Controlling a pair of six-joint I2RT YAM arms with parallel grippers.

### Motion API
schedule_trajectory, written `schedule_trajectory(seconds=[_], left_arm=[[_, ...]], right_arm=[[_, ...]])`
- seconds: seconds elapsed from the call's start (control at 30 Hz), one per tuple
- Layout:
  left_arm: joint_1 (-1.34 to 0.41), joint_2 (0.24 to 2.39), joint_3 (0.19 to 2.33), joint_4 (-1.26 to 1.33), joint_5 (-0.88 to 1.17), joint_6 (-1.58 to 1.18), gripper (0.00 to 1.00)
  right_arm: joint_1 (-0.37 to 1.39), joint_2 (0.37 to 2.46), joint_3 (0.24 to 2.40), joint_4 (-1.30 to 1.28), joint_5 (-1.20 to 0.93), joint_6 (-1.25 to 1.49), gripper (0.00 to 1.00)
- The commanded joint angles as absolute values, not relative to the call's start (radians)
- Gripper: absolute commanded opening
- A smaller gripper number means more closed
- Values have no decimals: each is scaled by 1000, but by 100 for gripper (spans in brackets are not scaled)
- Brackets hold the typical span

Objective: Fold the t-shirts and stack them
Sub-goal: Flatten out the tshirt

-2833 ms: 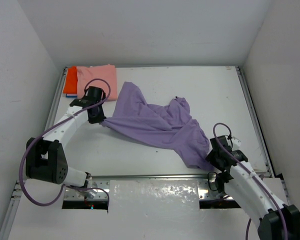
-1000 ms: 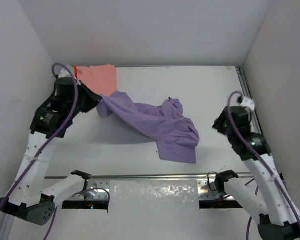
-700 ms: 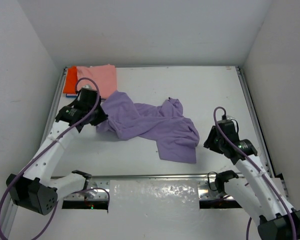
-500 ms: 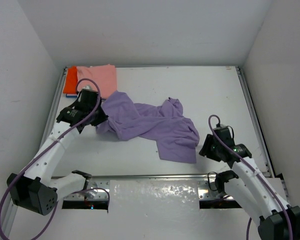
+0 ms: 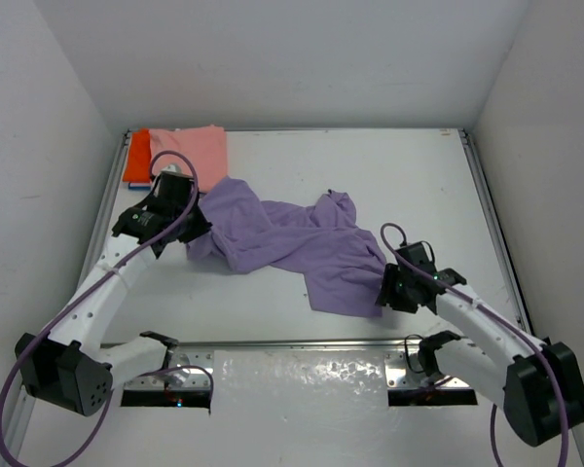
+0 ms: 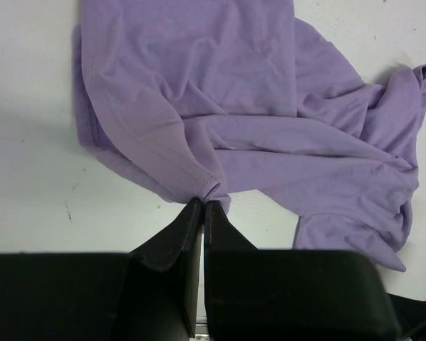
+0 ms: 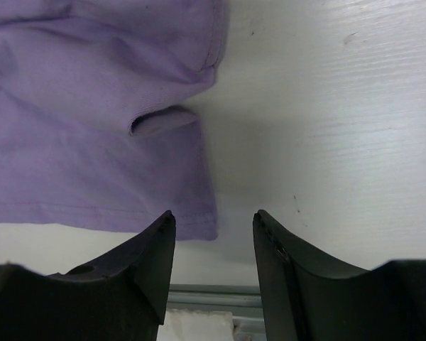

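Right gripper (image 5: 385, 292) lower, at lavender shirt (image 5: 302, 243)

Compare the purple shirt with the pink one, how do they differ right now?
The purple shirt sprawls crumpled across the middle of the table; the pink shirt lies folded flat in the far left corner. The purple shirt is pinched at its hem by the left jaws; no jaws touch the pink shirt. Both are plain, single-coloured cloth.

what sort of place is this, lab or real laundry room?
Likely a lab test cell: bare white walls around a rail-edged table, left arm and right arm bolted at its near edge, t-shirts on it.
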State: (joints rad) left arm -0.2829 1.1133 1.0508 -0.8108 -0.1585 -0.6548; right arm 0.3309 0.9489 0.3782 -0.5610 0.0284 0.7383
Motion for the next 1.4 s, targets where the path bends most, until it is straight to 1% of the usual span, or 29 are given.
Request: schedule_trajectory(seconds=[0.0, 0.33, 0.53, 0.7, 0.97, 1.1, 1.13, 1.2, 1.23, 1.33, 1.37], left_arm=[[-296, 1109, 1049, -775, -175, -641, 0], [-296, 1117, 1068, -776, -184, -641, 0], [-296, 1123, 1075, -778, -186, -638, 0], [-296, 1126, 1092, -790, -196, -632, 0], [-299, 1134, 1111, -795, -206, -629, 0], [-299, 1138, 1118, -795, -206, -629, 0], [-301, 1141, 1124, -795, -206, -629, 0], [-302, 1147, 1129, -795, -207, -627, 0], [-302, 1147, 1134, -793, -209, -627, 0], [-302, 1157, 1141, -790, -212, -626, 0], [-302, 1160, 1146, -788, -212, -626, 0]], right_arm=[[365, 994, 408, -508, 63, 762, 47], [426, 1045, 403, -469, 109, 791, 47], [508, 1123, 431, -463, 159, 827, 47], [520, 1129, 419, -450, 189, 864, 46], [541, 1134, 338, -396, 176, 920, 40], [549, 1160, 330, -423, 189, 942, 31], [552, 1164, 333, -431, 196, 939, 25], [555, 1173, 347, -452, 207, 936, 17], [557, 1177, 351, -466, 215, 937, 7], [557, 1167, 374, -505, 242, 934, 0], [557, 1161, 385, -520, 253, 936, 0]])
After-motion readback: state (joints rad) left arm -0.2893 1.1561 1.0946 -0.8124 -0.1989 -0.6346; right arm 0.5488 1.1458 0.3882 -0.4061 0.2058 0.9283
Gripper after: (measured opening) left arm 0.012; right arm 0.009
